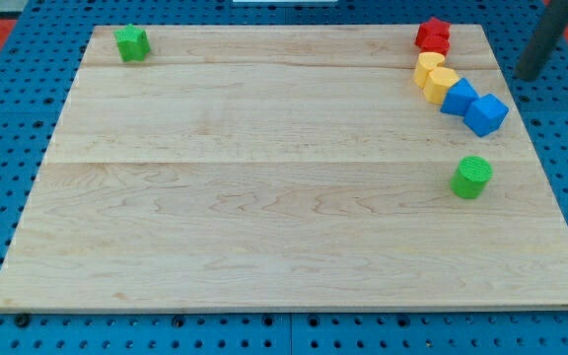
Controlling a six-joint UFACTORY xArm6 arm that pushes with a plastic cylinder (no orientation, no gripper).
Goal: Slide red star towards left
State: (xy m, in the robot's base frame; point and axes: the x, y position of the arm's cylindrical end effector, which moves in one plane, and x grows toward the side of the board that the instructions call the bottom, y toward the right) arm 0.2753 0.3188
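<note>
The red star [433, 35] sits at the top right of the wooden board [264, 187], close to its top edge. My tip [528, 75] is the lower end of the dark rod at the view's far right, off the board's right edge. It is to the right of and a little below the red star, apart from it, with no block touching it.
Just below the red star a curved row runs down and right: two yellow blocks [428, 67] [441, 84], then two blue blocks [459, 97] [485, 114]. A green cylinder [471, 177] stands lower right. A green star-like block [132, 42] sits at top left.
</note>
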